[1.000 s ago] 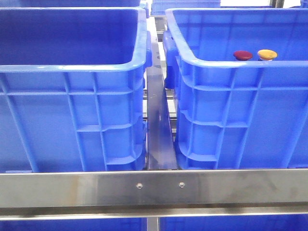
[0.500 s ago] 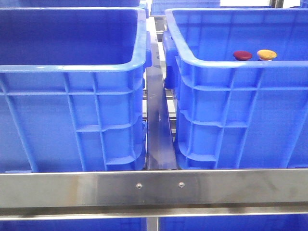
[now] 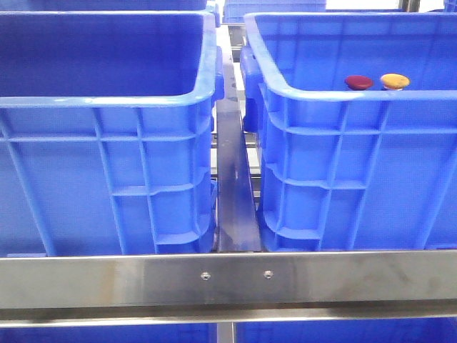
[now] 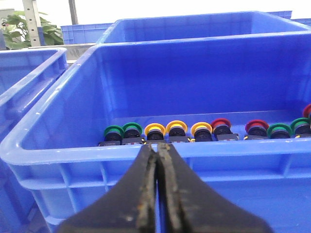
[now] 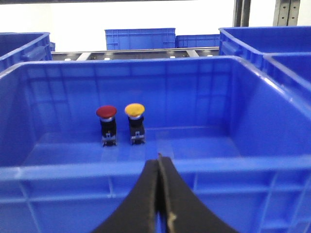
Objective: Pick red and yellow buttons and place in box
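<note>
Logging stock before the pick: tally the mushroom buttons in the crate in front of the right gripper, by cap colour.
Red button: 1
Yellow button: 1
Total: 2, standing upright side by side on the floor of the blue crate.

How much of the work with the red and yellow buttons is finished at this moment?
Looks done: the dark red domed button and the orange-yellow domed button stand side by side inside the bright-blue plastic crate. In hand: nothing; the left claw and right claw are both shut and empty. Left: probably nothing, unless this crate is only the source; I cannot tell that.
</note>
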Controlling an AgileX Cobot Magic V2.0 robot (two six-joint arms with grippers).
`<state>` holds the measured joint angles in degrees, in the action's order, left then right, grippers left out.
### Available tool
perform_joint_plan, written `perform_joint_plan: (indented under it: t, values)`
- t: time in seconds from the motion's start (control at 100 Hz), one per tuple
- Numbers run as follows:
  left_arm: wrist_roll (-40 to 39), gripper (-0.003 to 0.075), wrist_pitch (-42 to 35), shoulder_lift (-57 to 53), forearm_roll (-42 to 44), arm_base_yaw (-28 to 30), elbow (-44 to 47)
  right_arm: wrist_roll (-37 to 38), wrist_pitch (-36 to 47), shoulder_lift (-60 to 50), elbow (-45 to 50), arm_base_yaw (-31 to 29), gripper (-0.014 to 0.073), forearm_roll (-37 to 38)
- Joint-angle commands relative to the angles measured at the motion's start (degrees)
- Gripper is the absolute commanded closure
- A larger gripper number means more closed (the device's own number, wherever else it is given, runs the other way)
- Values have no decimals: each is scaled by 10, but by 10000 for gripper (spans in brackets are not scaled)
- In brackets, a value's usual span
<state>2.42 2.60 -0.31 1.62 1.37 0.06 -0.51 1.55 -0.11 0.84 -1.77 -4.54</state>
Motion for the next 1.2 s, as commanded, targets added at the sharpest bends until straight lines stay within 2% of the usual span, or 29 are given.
perform_joint_plan:
  t: [0.0,1.19]
  values:
    - [-4,740,-48,-18,-1,-4,30,17,17,-18,-1,0,654,14]
    - [-4,740,-48,-18,-1,-4,30,19,-19,-18,-1,0,654,23]
